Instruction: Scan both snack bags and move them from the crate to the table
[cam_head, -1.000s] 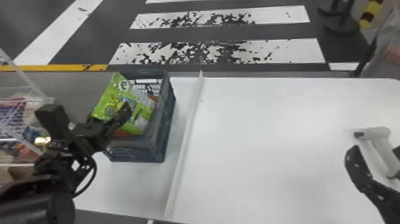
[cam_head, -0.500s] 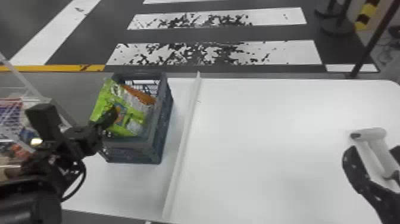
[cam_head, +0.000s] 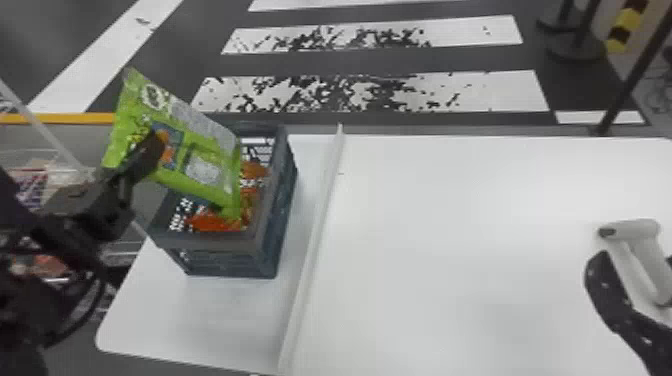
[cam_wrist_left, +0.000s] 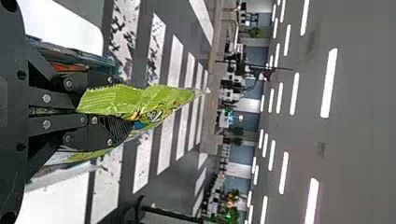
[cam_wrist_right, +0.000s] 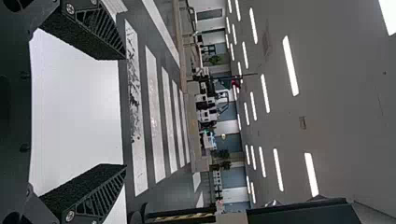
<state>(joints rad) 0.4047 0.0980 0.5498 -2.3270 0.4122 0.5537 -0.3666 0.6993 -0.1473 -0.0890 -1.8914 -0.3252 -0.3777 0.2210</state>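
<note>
My left gripper (cam_head: 145, 155) is shut on a green snack bag (cam_head: 200, 145), held tilted above the left part of the crate (cam_head: 277, 220), its lower corner over the crate opening. An orange snack bag (cam_head: 215, 222) lies inside, partly hidden by the green one. In the left wrist view the gripper (cam_wrist_left: 100, 112) pinches the green bag (cam_wrist_left: 135, 100) between its fingers. At the right edge, my right gripper (cam_head: 607, 285) is beside the white scanner (cam_head: 635, 235) on the table. The right wrist view has this gripper (cam_wrist_right: 123, 112) open, nothing between its fingers.
The white table (cam_head: 450, 240) stretches right of a raised white divider (cam_head: 315, 240). A wire basket with packages (cam_head: 40, 175) stands left of the crate. Beyond the table, a dark post (cam_head: 635, 70) rises at the right.
The green bag has come up out of the crate with my left gripper, uncovering more of the orange bag. The right arm has stayed about where it was.
</note>
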